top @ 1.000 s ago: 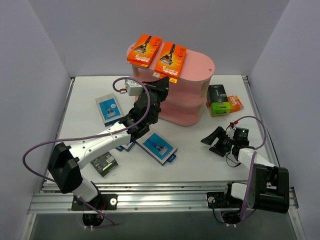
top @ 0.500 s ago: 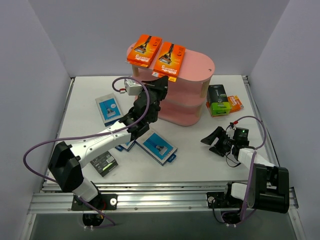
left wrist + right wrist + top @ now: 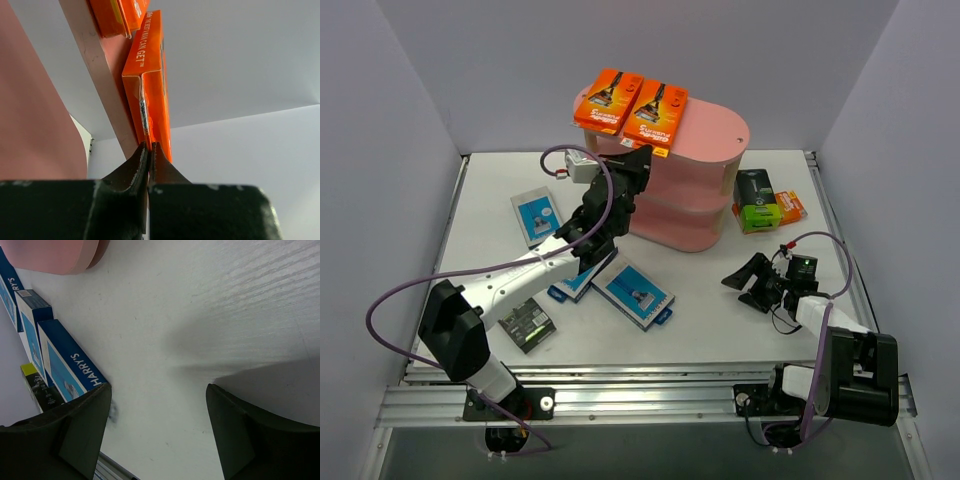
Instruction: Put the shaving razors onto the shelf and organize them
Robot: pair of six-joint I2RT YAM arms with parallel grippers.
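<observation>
Showing two orange packs [image 3: 608, 100] atop shelf [image 3: 720, 135], three blue packs [image 3: 633, 293] below

- shelf [image 3: 710, 140]: pink
- left orange pack [image 3: 607, 100] and right orange pack [image 3: 656, 112]: bright orange, each picturing a black razor, white lettering on the right one's side
- blue pack [image 3: 634, 293]: blue and white
- dark pack [image 3: 756, 200]: black with lime green
- tabletop [image 3: 700, 320]: white
- cable [image 3: 400, 293]: purple
</observation>
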